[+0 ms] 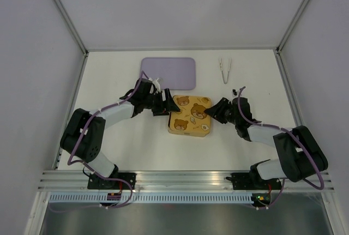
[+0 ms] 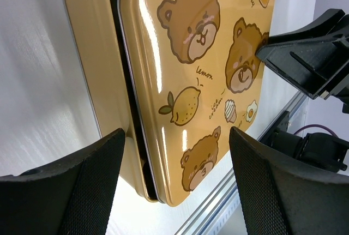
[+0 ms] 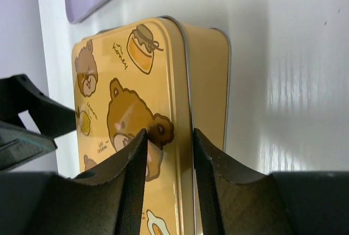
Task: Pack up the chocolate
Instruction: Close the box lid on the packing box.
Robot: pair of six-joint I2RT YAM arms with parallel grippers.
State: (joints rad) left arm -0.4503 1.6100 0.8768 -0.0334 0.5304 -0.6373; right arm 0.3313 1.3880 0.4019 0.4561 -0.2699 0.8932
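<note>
Chocolate is hidden from every view. A yellow bear-printed tin [image 1: 190, 118] sits on the worktop [image 1: 120, 148] with its lid [image 2: 202, 82] on. The lid is slightly askew, so a dark gap shows along one side of the base [image 2: 92, 55]. The left hand [image 2: 177, 180] is at the tin's left edge, its fingers spread wide. The right hand [image 3: 170, 142] is at the tin's right edge, fingers partly apart and straddling the lid's rim; I cannot tell if they pinch it. A purple tray [image 1: 169, 72] lies behind the tin, and tweezers [image 1: 225, 70] lie behind it to the right. Two dark specks [image 1: 234, 91] on the right arm's wrist are too small to identify.
</note>
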